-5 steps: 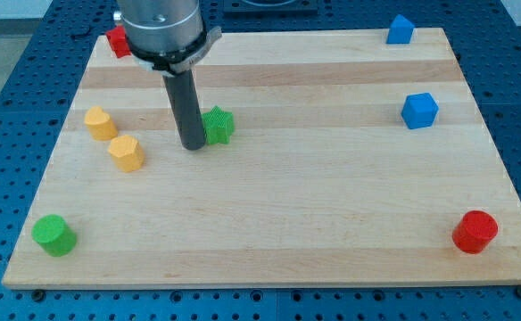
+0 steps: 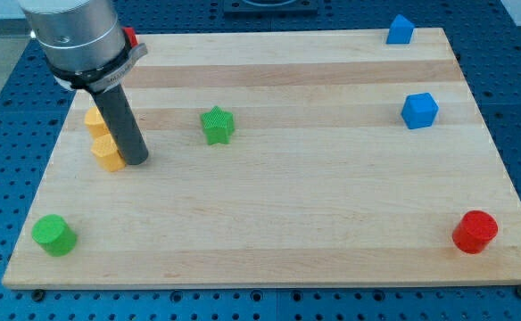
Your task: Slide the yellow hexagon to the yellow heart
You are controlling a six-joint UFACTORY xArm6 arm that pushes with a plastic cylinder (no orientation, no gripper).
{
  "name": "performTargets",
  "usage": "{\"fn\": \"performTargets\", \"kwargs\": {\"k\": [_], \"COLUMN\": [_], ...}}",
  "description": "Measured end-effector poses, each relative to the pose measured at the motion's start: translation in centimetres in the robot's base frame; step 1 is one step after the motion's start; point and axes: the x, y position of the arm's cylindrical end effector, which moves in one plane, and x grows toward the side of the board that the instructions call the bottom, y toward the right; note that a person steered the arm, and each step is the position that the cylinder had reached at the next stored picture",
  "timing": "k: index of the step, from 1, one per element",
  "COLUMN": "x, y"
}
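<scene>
The yellow hexagon (image 2: pixel 108 154) lies at the board's left, right below the yellow heart (image 2: pixel 95 122); the two look to be touching. My tip (image 2: pixel 136 160) stands against the hexagon's right side. The rod hides part of both yellow blocks.
A green star (image 2: pixel 217 125) lies right of my tip. A green cylinder (image 2: pixel 53 234) is at the bottom left, a red cylinder (image 2: pixel 474 232) at the bottom right. Blue blocks sit at the right (image 2: pixel 419 111) and top right (image 2: pixel 401 29). A red block (image 2: pixel 130 37) peeks out behind the arm.
My tip moved left from beside the green star to the hexagon's right side. The hexagon slid left, closing on the heart.
</scene>
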Motion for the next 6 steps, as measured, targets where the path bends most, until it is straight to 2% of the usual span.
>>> {"fn": "performTargets", "kwargs": {"k": [2, 4, 6], "x": [1.8, -0.9, -1.1], "y": [-2.5, -3.7, -3.6]}}
